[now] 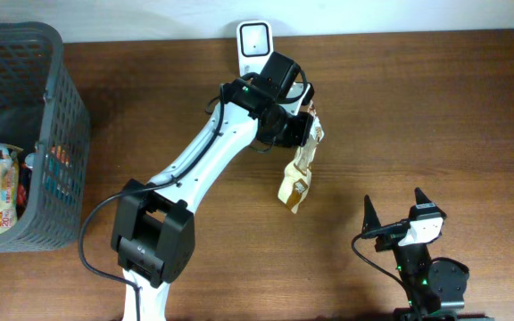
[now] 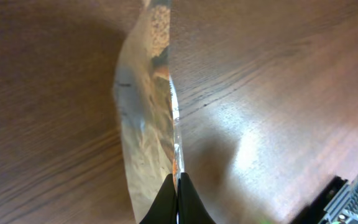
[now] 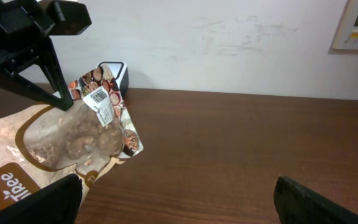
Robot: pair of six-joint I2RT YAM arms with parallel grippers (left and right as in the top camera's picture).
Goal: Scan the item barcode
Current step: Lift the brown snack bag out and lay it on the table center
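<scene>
The item is a tan and clear snack pouch (image 1: 297,178) hanging edge-down over the table, just below the white scanner (image 1: 254,40) at the back edge. My left gripper (image 1: 306,129) is shut on the pouch's long side edge. From the left wrist the pouch (image 2: 145,124) appears edge-on, pinched between the black fingertips of that gripper (image 2: 178,180). In the right wrist view the pouch (image 3: 73,140) carries a white barcode label (image 3: 101,102) facing this camera, with the scanner (image 3: 115,71) behind it. My right gripper (image 1: 393,201) rests open at the front right, holding nothing.
A dark mesh basket (image 1: 61,98) with several packaged goods stands at the left edge of the table. A white wall runs behind the table, with a control panel (image 3: 356,25) on it at the far right.
</scene>
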